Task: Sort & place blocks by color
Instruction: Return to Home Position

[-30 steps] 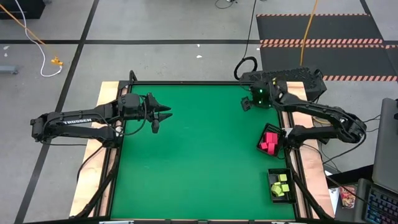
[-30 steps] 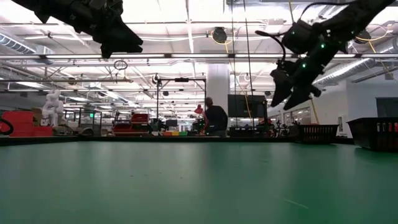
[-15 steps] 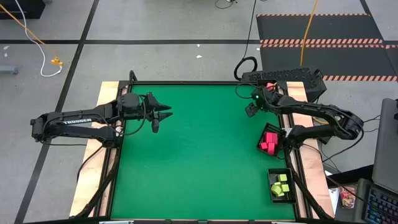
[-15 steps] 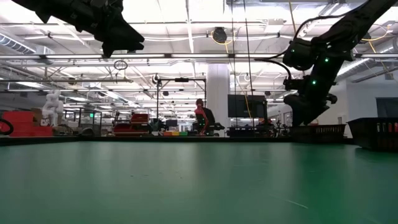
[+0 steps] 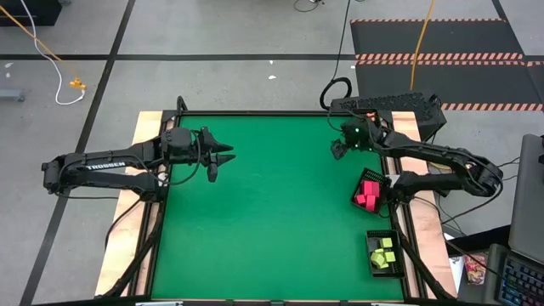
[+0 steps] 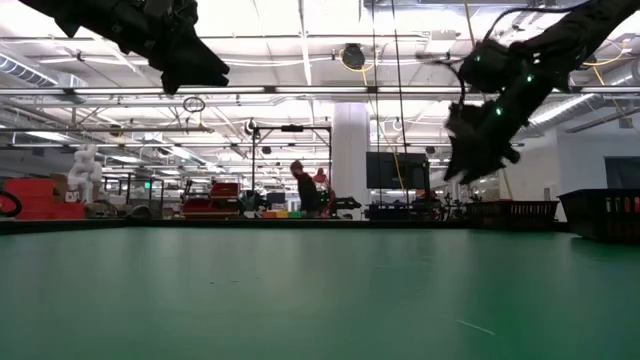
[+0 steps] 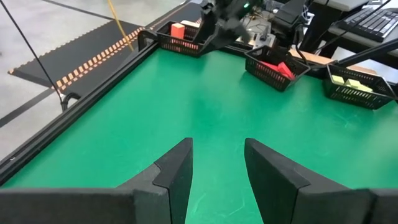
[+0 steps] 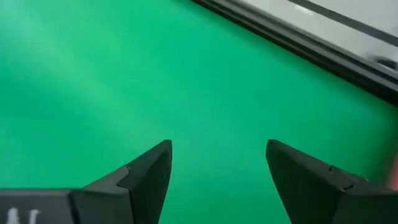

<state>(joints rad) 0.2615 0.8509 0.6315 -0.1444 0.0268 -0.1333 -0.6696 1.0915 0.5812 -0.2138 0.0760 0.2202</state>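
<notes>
Left pincer hovers released and empty over the left side of the green counter, parked out of the way. Right pincer, fingers also spread and empty, hangs raised near the far-right corner. Small pink-red blocks lie in the middle black mesh tray, small yellow-green blocks in the near black mesh tray, both at the right edge. The right arm is still moving; only the left arm is idle.

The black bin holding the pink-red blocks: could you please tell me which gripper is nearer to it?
Right. The right gripper hovers just beyond the black bin, near the table's far right corner; the left gripper hangs across the table by its left edge.
</notes>
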